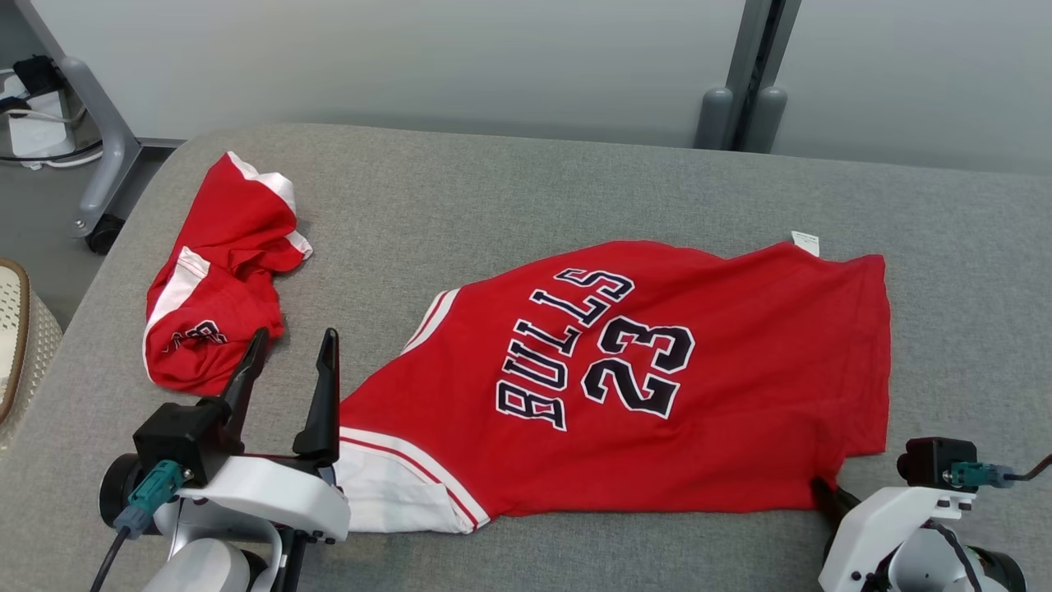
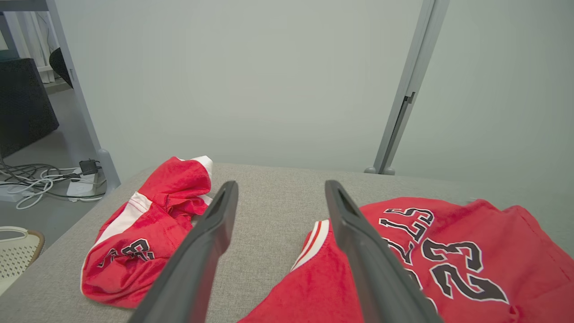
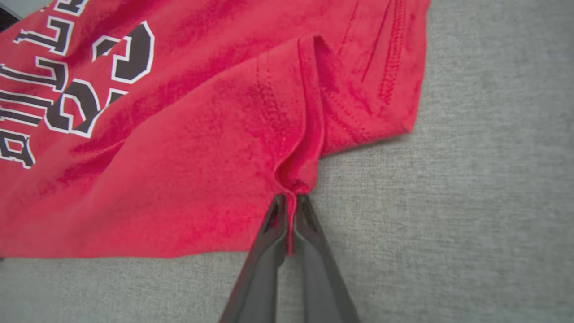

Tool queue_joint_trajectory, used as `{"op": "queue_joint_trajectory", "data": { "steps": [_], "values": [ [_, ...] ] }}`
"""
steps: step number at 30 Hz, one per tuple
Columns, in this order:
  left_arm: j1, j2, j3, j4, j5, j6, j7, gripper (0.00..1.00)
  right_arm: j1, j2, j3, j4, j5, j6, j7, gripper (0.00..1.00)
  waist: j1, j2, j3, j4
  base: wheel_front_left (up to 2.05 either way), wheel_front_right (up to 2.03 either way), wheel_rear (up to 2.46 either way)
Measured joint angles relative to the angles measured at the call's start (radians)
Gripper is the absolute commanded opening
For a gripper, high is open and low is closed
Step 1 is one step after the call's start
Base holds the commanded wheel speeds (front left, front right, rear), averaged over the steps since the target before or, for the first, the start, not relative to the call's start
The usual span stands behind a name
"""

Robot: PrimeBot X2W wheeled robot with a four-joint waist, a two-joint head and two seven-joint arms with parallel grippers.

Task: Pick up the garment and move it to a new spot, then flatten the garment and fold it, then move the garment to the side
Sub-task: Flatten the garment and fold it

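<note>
A red jersey [image 1: 657, 370] printed BULLS 23 lies spread across the grey padded table [image 1: 509, 189], white-trimmed end toward the front left. My right gripper [image 3: 289, 199] is shut on a pinched fold of the jersey's [image 3: 179, 157] near edge, close to its right corner; the head view shows that gripper [image 1: 822, 489] at the hem. My left gripper [image 1: 292, 345] stands open above the table, between the jersey and a crumpled red garment, nothing between its fingers. The left wrist view shows the open left gripper [image 2: 280, 193] over bare table, with the jersey [image 2: 448, 260] to its right.
A second red garment with white stripes [image 1: 218, 279] lies bunched at the table's left; it appears as a crumpled red garment [image 2: 148, 233] in the left wrist view. A woven basket [image 1: 20, 329] stands off the left edge. A grey post [image 1: 744, 82] and wall rise behind.
</note>
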Motion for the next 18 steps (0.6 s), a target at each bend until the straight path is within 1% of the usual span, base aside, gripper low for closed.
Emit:
{"op": "queue_joint_trajectory", "data": {
  "steps": [4,6,9,11,14,18],
  "values": [
    [0.0,0.0,-0.003,0.004,-0.001,0.0,0.0,1.0,-0.004,0.003,0.009,-0.006,0.001,0.0,-0.001,0.0,0.0,0.0,-0.004,-0.009,0.0,0.0,0.0],
    [0.0,0.001,-0.004,0.006,-0.001,0.0,0.0,1.0,0.006,0.003,0.017,-0.032,0.01,0.0,0.005,0.0,0.0,0.0,-0.011,-0.017,0.0,0.0,0.0],
    [0.002,0.001,-0.004,0.008,-0.007,0.0,0.0,1.0,0.038,0.003,0.038,-0.098,0.064,0.0,0.04,0.0,0.0,0.0,-0.025,-0.032,0.0,0.0,0.0],
    [0.007,0.003,-0.005,0.012,-0.009,0.0,0.0,1.0,0.072,-0.011,0.043,-0.15,0.081,0.0,0.073,0.0,0.0,0.0,-0.034,-0.043,0.0,0.0,0.0],
    [0.021,0.003,-0.006,0.014,-0.012,0.0,0.0,1.0,0.123,-0.03,0.028,-0.239,0.121,0.0,0.128,0.0,0.0,0.0,-0.046,-0.061,0.0,0.0,0.0],
    [0.025,0.005,-0.006,0.015,-0.017,0.0,0.0,1.0,0.183,-0.043,-0.004,-0.334,0.129,0.0,0.208,0.0,0.0,0.0,-0.055,-0.083,0.0,0.0,0.0]
  ]
}}
